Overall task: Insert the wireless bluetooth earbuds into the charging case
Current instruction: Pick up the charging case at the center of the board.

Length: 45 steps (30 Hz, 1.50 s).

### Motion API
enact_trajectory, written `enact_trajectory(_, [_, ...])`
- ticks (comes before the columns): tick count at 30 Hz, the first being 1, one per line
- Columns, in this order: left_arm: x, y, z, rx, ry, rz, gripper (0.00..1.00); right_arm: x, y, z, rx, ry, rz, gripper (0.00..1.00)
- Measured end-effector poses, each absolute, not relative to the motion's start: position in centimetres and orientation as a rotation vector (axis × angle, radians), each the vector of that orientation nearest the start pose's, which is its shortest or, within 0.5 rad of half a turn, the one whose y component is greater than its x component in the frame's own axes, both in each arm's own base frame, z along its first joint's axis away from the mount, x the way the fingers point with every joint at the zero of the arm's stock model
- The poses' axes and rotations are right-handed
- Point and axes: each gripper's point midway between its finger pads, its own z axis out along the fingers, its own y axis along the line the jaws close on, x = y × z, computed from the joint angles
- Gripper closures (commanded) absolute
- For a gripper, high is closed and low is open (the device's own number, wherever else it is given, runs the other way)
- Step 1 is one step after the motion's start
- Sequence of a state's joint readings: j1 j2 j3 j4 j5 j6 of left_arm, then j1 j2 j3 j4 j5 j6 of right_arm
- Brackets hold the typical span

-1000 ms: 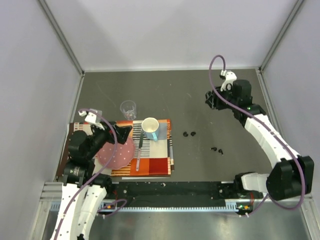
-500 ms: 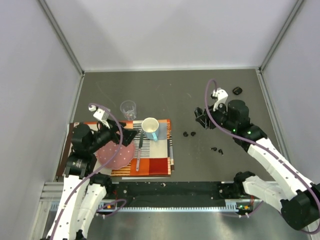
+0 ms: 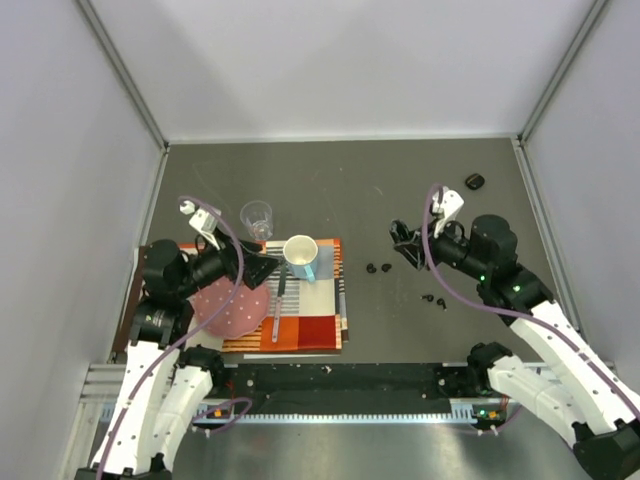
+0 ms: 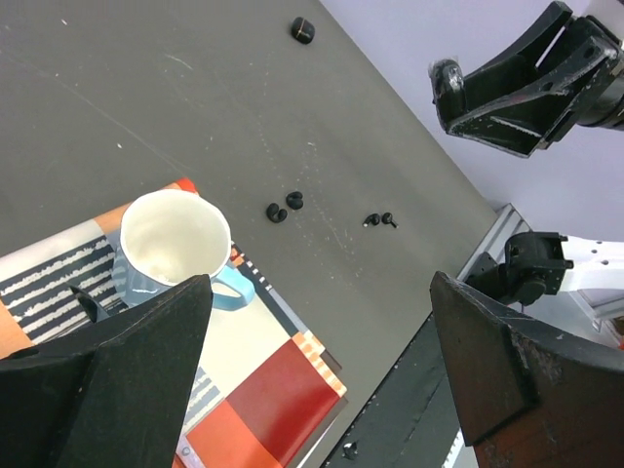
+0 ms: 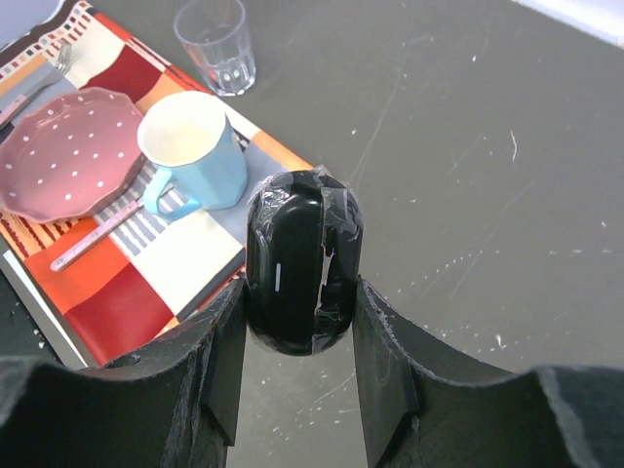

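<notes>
The right gripper (image 3: 403,240), clamped on the charging case (image 5: 302,263), hangs just beyond the earbuds (image 3: 372,269), which lie toward the table's (image 3: 330,190) near edge. The left gripper (image 3: 265,268) is wide apart and farther away.

We look steeply down through the top external camera from above and behind the near edge, taking in the whole worktop (image 3: 330,180) out to both far corners. Both wrist cameras sit much nearer the surface. Our left wrist camera hangs over the near left corner and faces the far right corner. Our right wrist camera hangs over the right half and faces the left edge; the charging case (image 5: 302,244) in the right gripper (image 5: 300,302) blocks its centre. All three views share the mug (image 3: 300,252) and placemat (image 3: 305,325). The top and left wrist views also share the earbuds (image 4: 293,200).
</notes>
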<state>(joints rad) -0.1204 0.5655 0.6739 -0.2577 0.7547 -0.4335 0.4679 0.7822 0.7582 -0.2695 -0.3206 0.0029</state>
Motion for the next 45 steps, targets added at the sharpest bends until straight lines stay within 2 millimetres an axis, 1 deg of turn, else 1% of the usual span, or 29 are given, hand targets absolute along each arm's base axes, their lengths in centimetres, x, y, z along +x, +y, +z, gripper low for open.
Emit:
enact_trajectory(3, [19.8, -15.9, 28.0, 0.308, 1.759, -1.055, 0.02, 23.4, 18.4, 24.5, -0.680, 1.751, 0.620, 1.00])
enact_trajectory(6, [19.9, -16.2, 28.2, 0.314, 1.760, -1.067, 0.02, 22.8, 18.4, 23.8, -0.710, 1.750, 0.618, 1.00])
enact_trajectory(9, [20.0, -16.9, 27.9, 0.321, 1.779, -1.083, 0.02, 22.5, 18.6, 23.2, -0.737, 1.756, 0.618, 1.00])
enact_trajectory(14, [19.6, -18.9, 26.9, 0.350, 1.823, -1.098, 0.02, 21.4, 19.7, 23.1, -0.815, 1.724, 0.653, 1.00])
enact_trajectory(18, [19.1, -21.1, 26.2, 0.399, 1.854, -1.130, 0.02, 20.5, 20.7, 23.1, -0.876, 1.699, 0.678, 1.00])
enact_trajectory(22, [19.5, -22.4, 25.7, 0.405, 1.871, -1.148, 0.03, 19.8, 21.5, 22.9, -0.930, 1.680, 0.698, 1.00])
enact_trajectory(25, [19.7, -23.4, 26.0, 0.404, 1.861, -1.178, 0.03, 19.2, 22.3, 22.4, -0.980, 1.679, 0.717, 1.00])
enact_trajectory(31, [19.3, -26.2, 26.8, 0.442, 1.824, -1.264, 0.05, 17.9, 24.0, 21.1, -1.077, 1.684, 0.751, 1.00])
enact_trajectory(36, [19.1, -28.1, 26.2, 0.452, 1.841, -1.308, 0.09, 17.4, 25.0, 20.4, -1.129, 1.695, 0.747, 1.00])
enact_trajectory(45, [19.0, -30.4, 24.3, 0.447, 1.910, -1.335, 0.13, 17.7, 25.5, 20.9, -1.139, 1.678, 0.715, 1.00])
